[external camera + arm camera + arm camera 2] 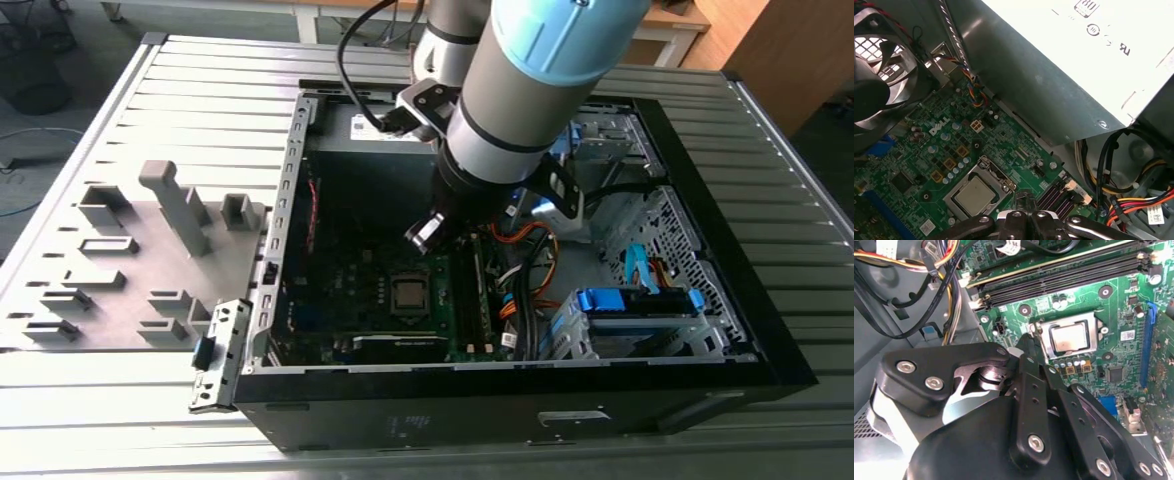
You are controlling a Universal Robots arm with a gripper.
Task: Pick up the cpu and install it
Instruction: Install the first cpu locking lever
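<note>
Green motherboard (929,150) lies flat in the open black computer case (747,300), which sits on a ribbed metal table (200,100). The cpu (1069,336), silver-grey top, sits inside its socket on the board, framed by the metal socket bracket (1093,347); also seen in the first wrist view (974,196) and in the exterior view (408,292) near the board's middle. The arm reaches down into the case, the pincer (430,233) hanging above the board, just beside the socket and clear of the cpu, nothing between its fingers. Those fingers are together; in both wrist views only the black linkage shows, tips close to the socket edge. Black memory slots (1064,277) run alongside the socket. Grey power supply box (1064,75) with a white label sits by the board; case fan (879,85) at one corner. Bundled coloured cables (929,270) beside the slots. Blue drive caddy (638,305) at the exterior view's right. Grey parts fixture (134,260) on the table at the exterior view's left.
</note>
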